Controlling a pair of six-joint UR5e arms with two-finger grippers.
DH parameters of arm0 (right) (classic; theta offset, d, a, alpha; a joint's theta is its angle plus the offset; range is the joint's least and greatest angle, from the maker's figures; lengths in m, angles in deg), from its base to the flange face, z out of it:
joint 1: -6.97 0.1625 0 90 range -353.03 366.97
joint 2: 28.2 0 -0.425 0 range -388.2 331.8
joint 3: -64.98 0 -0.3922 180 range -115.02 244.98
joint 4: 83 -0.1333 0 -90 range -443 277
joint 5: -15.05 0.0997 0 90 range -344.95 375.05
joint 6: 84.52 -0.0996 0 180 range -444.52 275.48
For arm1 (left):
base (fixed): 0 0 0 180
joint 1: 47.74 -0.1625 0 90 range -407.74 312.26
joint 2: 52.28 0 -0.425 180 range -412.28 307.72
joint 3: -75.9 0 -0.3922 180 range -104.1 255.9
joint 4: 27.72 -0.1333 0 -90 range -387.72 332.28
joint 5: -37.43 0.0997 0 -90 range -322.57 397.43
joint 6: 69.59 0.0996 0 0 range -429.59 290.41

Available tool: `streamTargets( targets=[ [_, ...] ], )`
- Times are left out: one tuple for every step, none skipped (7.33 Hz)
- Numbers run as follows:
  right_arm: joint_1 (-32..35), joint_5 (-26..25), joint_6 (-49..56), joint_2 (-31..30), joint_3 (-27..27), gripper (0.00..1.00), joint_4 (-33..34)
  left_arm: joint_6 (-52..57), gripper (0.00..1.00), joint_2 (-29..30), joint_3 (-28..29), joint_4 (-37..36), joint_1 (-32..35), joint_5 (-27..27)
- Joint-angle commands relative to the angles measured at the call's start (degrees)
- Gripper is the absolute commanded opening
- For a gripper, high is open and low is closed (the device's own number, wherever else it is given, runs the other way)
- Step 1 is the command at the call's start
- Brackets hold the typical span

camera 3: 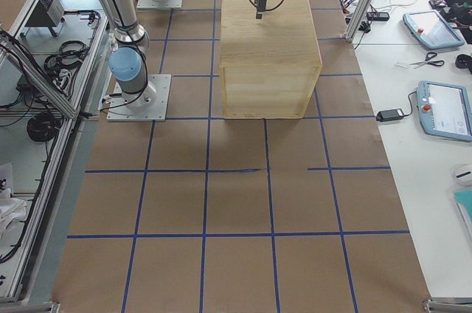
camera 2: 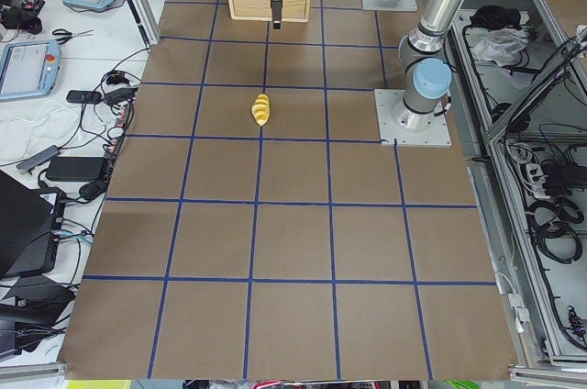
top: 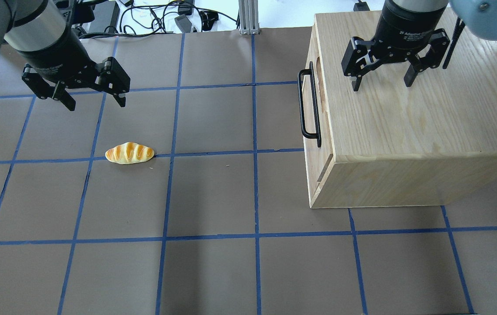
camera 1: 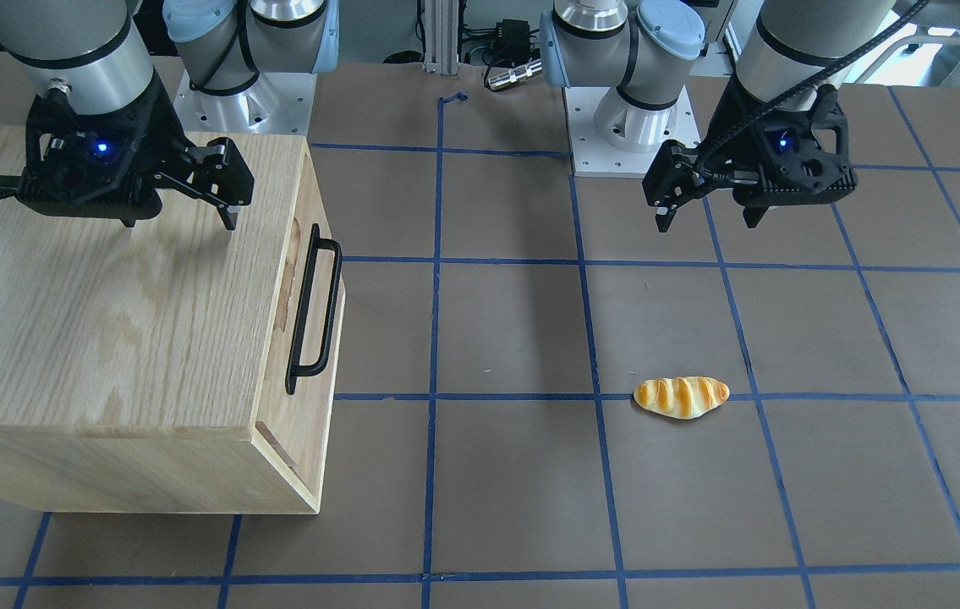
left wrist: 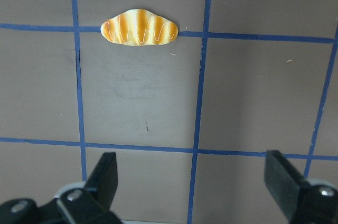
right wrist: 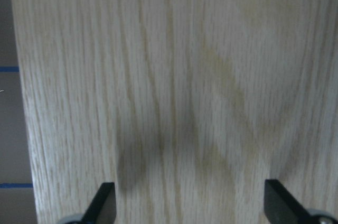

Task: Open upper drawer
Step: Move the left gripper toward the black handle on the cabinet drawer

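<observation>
The oak cabinet [top: 406,127] stands on the robot's right side of the table. Its upper drawer front [top: 323,131] carries a long black bar handle [top: 309,105] and sits flush with the cabinet. The drawer front [camera 1: 316,304] and handle [camera 1: 333,296] also show in the front-facing view. My right gripper [top: 382,83] hovers open above the cabinet top, behind the handle. Its fingertips [right wrist: 105,203] frame bare wood. My left gripper [top: 95,103] is open and empty over the table, far from the cabinet.
A toy bread roll [top: 129,153] lies on the brown, blue-taped table below my left gripper and shows in the left wrist view [left wrist: 140,27]. The two arm bases [camera 1: 623,110] stand at the table's robot side.
</observation>
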Motion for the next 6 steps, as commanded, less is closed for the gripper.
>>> streamTargets(
  targets=[
    [0.00, 0.00, -0.07, 0.00, 0.05, 1.00, 0.00, -1.79, 1.00, 0.77, 0.01, -0.88, 0.41, -1.59],
    [0.00, 0.00, -0.07, 0.00, -0.03, 1.00, 0.00, -4.50, 1.00, 1.21, 0.62, -1.23, 1.46, -3.34],
    [0.00, 0.00, -0.07, 0.00, -0.03, 1.00, 0.00, -4.88, 1.00, 2.08, 0.71, -3.23, 2.86, -4.75],
    [0.00, 0.00, -0.07, 0.00, -0.03, 1.00, 0.00, -5.66, 1.00, 2.70, 0.97, -5.25, 5.14, -4.86],
    [0.00, 0.00, 0.02, 0.00, 0.05, 1.00, 0.00, -10.63, 1.00, 3.75, 0.98, -8.06, 7.94, -7.38],
    [0.00, 0.00, 0.02, 0.00, 0.05, 1.00, 0.00, -13.03, 1.00, 4.89, 0.98, -10.52, 10.49, -9.58]
  ],
)
